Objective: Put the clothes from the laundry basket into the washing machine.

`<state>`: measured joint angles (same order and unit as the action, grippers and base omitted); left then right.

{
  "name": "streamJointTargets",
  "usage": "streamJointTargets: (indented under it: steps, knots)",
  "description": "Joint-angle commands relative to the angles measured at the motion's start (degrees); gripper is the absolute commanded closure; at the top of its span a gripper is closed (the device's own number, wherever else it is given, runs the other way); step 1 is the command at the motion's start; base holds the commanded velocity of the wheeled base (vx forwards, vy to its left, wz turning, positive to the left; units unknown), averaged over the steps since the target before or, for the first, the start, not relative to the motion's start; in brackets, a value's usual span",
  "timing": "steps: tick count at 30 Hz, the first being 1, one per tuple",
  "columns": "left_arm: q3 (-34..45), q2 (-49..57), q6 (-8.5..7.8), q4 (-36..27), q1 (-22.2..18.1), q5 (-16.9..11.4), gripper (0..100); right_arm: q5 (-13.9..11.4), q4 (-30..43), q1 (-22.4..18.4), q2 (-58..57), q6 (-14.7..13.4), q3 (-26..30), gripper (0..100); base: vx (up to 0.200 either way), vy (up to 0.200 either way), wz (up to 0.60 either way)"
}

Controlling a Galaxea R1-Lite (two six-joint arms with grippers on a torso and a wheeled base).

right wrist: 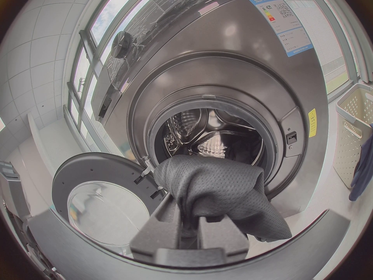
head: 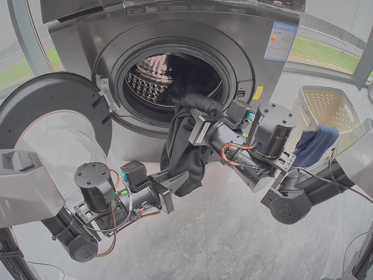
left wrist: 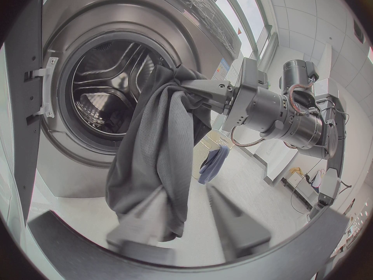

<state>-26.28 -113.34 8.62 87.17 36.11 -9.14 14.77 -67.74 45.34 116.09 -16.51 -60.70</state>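
My right gripper (head: 193,113) is shut on a dark grey garment (head: 182,148) and holds it in front of the lower rim of the washing machine's open drum (head: 171,84). The cloth hangs down in a long fold. My left gripper (head: 174,180) stands open just below, with the garment's lower end (left wrist: 155,148) hanging against one of its fingers (left wrist: 143,222). In the right wrist view the garment (right wrist: 217,191) bunches over the shut right gripper (right wrist: 190,228), with the drum (right wrist: 210,137) behind. A beige laundry basket (head: 330,105) stands to the right, with a blue garment (head: 315,144) draped over its rim.
The round washer door (head: 50,109) is swung wide open to the left, near my left arm. Grey tiled floor (head: 217,234) lies free in front of the machine. Windows run behind and beside the machine.
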Motion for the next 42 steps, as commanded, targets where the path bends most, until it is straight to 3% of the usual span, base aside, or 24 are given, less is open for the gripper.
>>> streamJointTargets:
  steps: [1,21,24,30,42]
  knots:
    - [-0.79,-1.71,0.17,0.1,-0.42,0.0,0,-0.01,-0.02,0.1,-0.34,-0.02,-0.04,100,0.0,0.0,0.0]
    - [-7.64,-8.57,0.26,0.28,-2.89,-0.09,0,0.08,-0.11,0.45,-1.04,0.16,0.14,100,0.0,0.0,0.0]
    - [-9.14,-10.15,0.79,0.45,-3.06,-0.61,0,0.08,-0.02,0.54,-1.04,0.16,0.05,100,0.0,0.0,0.0]
    - [-10.63,-10.85,3.42,-0.08,-2.89,-0.79,0,0.17,-0.02,0.54,-0.95,0.16,-0.12,100,0.0,0.0,0.0]
    - [-14.15,-14.02,4.74,-1.48,-2.09,-1.32,0,0.25,-0.46,0.54,-0.69,0.16,0.14,100,0.0,0.0,0.0]
